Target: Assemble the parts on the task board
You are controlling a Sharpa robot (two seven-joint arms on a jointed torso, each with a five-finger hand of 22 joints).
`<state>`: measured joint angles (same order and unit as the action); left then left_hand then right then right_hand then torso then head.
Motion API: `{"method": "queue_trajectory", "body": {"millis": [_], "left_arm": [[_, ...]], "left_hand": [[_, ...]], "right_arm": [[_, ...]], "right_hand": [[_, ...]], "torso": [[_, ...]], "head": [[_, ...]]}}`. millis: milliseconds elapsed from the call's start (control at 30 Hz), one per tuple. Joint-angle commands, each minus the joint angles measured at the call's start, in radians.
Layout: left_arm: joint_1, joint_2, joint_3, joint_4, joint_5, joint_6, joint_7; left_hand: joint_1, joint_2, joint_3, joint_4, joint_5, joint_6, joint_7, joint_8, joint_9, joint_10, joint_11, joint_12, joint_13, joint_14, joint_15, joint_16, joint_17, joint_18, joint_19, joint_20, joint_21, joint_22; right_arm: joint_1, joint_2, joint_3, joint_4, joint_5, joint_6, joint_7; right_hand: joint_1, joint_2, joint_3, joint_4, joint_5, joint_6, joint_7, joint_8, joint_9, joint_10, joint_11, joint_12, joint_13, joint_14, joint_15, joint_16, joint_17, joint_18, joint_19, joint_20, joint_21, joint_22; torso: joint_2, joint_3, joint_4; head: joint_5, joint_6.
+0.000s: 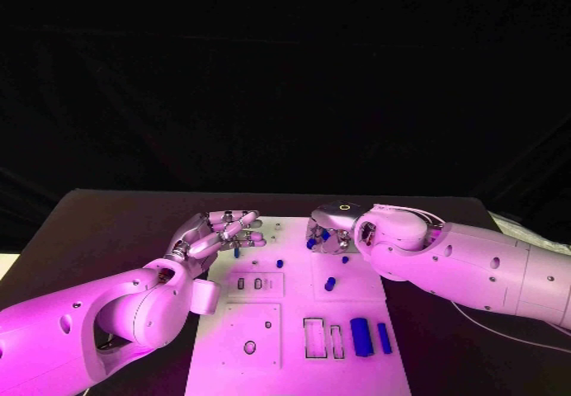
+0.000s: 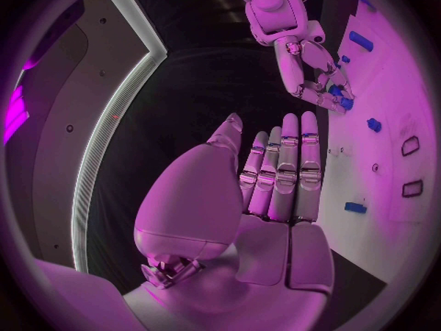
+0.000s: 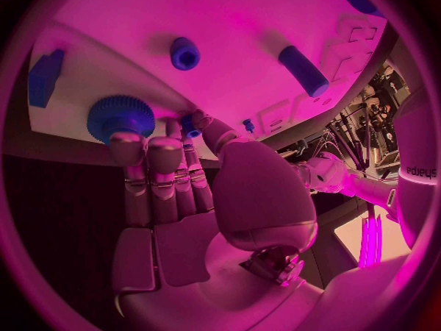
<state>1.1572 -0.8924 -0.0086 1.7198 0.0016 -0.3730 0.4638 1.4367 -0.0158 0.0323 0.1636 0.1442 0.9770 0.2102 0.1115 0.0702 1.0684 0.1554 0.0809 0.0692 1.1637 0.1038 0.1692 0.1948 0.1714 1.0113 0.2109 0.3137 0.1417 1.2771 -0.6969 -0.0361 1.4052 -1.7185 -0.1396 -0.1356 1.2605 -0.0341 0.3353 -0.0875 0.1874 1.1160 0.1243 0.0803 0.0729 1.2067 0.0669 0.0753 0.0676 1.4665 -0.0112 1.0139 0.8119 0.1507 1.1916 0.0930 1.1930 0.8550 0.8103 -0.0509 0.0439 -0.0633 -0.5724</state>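
Your right hand (image 1: 330, 233) pinches a small blue part (image 3: 189, 127) at the task board (image 1: 298, 363)'s far edge, beside a blue gear (image 3: 120, 117), while your left hand (image 1: 223, 233) hovers empty, fingers loosely apart.

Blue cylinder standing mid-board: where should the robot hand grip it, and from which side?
Grip the blue cylinder across its middle, coming straight down from above. It stands upright on the task board, its long rounded sides bare, apart from other parts. Right hand looks nearer.
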Motion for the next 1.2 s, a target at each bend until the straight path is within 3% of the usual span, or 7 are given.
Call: {"method": "queue_trajectory", "body": {"millis": [33, 100, 200, 433, 500, 767, 1200], "left_arm": [[0.001, 0.001, 0.001, 0.0, 0.002, 0.021, -0.003], [0.001, 0.001, 0.001, -0.001, 0.002, 0.022, -0.004], [0.001, 0.001, 0.001, -0.003, 0.002, 0.022, -0.006], [0.001, -0.002, 0.001, 0.001, 0.002, 0.02, -0.007], [0.001, -0.003, 0.001, 0.005, 0.002, 0.019, -0.006], [0.001, -0.005, 0.001, 0.017, 0.002, 0.017, -0.004], [0.001, -0.009, 0.001, 0.032, 0.002, 0.018, -0.004]], "left_hand": [[-0.007, 0.005, -0.005, -0.003, 0.0, 0.003, 0.007, -0.005, -0.001, 0.001, 0.005, -0.004, -0.001, 0.001, 0.001, -0.004, 0.002, 0.01, 0.006, -0.001, 0.004, 0.001], [-0.007, 0.005, -0.005, -0.003, 0.0, 0.003, 0.007, -0.006, -0.001, 0.001, 0.005, -0.005, -0.001, 0.0, 0.001, -0.004, 0.002, 0.01, 0.006, -0.001, 0.004, 0.001], [-0.007, 0.005, -0.005, -0.003, 0.0, 0.003, 0.007, -0.006, -0.001, 0.001, 0.005, -0.005, -0.001, 0.0, 0.001, -0.004, 0.002, 0.01, 0.006, -0.001, 0.004, 0.001], [-0.004, 0.009, -0.003, -0.005, 0.0, 0.002, 0.008, -0.007, -0.001, 0.0, 0.005, -0.007, -0.001, 0.0, 0.001, -0.006, 0.004, 0.01, 0.006, -0.001, 0.004, 0.001], [-0.002, 0.011, -0.002, -0.007, 0.0, 0.002, 0.008, -0.008, -0.001, 0.0, 0.006, -0.008, -0.001, 0.0, 0.001, -0.007, 0.006, 0.01, 0.006, -0.001, 0.004, 0.0], [0.006, 0.015, 0.002, -0.015, 0.0, 0.002, 0.009, -0.011, -0.001, -0.001, 0.007, -0.011, -0.001, -0.004, 0.002, -0.014, 0.009, 0.009, 0.003, -0.001, 0.002, -0.001], [0.011, 0.018, 0.005, -0.019, 0.001, 0.002, 0.009, -0.013, -0.001, -0.001, 0.007, -0.012, -0.001, -0.005, 0.003, -0.017, 0.011, 0.009, 0.002, -0.001, 0.001, -0.001]], "right_arm": [[-0.005, 0.0, -0.003, 0.003, 0.003, -0.054, -0.007], [-0.005, -0.003, -0.003, 0.011, 0.018, -0.109, -0.011], [-0.005, -0.005, -0.003, 0.027, 0.032, -0.164, -0.024], [-0.002, 0.008, -0.003, 0.03, 0.039, -0.238, -0.054], [0.003, 0.015, -0.002, 0.025, 0.039, -0.246, -0.06], [0.02, 0.049, -0.002, -0.001, 0.031, -0.246, -0.078], [0.03, 0.119, -0.002, -0.076, 0.025, -0.21, -0.102]], "right_hand": [[0.005, 0.025, 0.012, 0.02, -0.024, 0.02, -0.006, 0.01, 0.008, 0.02, -0.005, 0.008, 0.003, 0.024, -0.008, 0.025, 0.025, -0.021, 0.014, -0.002, 0.02, 0.029], [0.006, 0.029, 0.024, 0.035, -0.046, 0.03, -0.008, 0.012, 0.012, 0.033, -0.008, 0.01, 0.003, 0.025, -0.011, 0.045, 0.045, -0.024, 0.023, -0.005, 0.036, 0.051], [0.007, 0.029, 0.032, 0.046, -0.042, 0.039, -0.009, 0.015, 0.015, 0.045, -0.011, 0.012, 0.005, 0.025, -0.012, 0.058, 0.056, -0.026, 0.027, -0.007, 0.046, 0.064], [0.025, 0.028, 0.058, 0.053, -0.044, 0.043, -0.01, 0.015, 0.02, 0.052, -0.013, 0.007, 0.003, 0.019, -0.014, 0.061, 0.053, -0.026, 0.023, -0.009, 0.053, 0.069], [0.027, 0.027, 0.06, 0.053, -0.045, 0.042, -0.01, 0.015, 0.02, 0.052, -0.013, 0.006, 0.003, 0.018, -0.014, 0.062, 0.054, -0.026, 0.023, -0.009, 0.053, 0.069], [0.031, 0.022, 0.068, 0.056, -0.046, 0.04, -0.008, 0.012, 0.021, 0.049, -0.011, 0.001, 0.002, 0.016, -0.012, 0.065, 0.055, -0.027, 0.021, -0.009, 0.055, 0.071], [0.03, 0.015, 0.075, 0.063, -0.048, 0.037, -0.005, 0.009, 0.022, 0.045, -0.008, -0.004, 0.001, 0.016, -0.01, 0.074, 0.064, -0.028, 0.022, -0.007, 0.061, 0.078]], "torso": [[0.003, -0.0009, 0.0026], [0.004, -0.0016, 0.0039], [0.005, -0.0018, 0.005], [0.01, -0.0039, 0.0098], [0.011, -0.0044, 0.0106], [0.017, -0.0105, 0.0276], [0.03, -0.0169, 0.0368]], "head": [[-0.002, 0.002], [-0.003, 0.004], [-0.004, 0.005], [0.0, 0.014], [-0.001, 0.014], [-0.01, 0.019], [-0.014, 0.027]]}}
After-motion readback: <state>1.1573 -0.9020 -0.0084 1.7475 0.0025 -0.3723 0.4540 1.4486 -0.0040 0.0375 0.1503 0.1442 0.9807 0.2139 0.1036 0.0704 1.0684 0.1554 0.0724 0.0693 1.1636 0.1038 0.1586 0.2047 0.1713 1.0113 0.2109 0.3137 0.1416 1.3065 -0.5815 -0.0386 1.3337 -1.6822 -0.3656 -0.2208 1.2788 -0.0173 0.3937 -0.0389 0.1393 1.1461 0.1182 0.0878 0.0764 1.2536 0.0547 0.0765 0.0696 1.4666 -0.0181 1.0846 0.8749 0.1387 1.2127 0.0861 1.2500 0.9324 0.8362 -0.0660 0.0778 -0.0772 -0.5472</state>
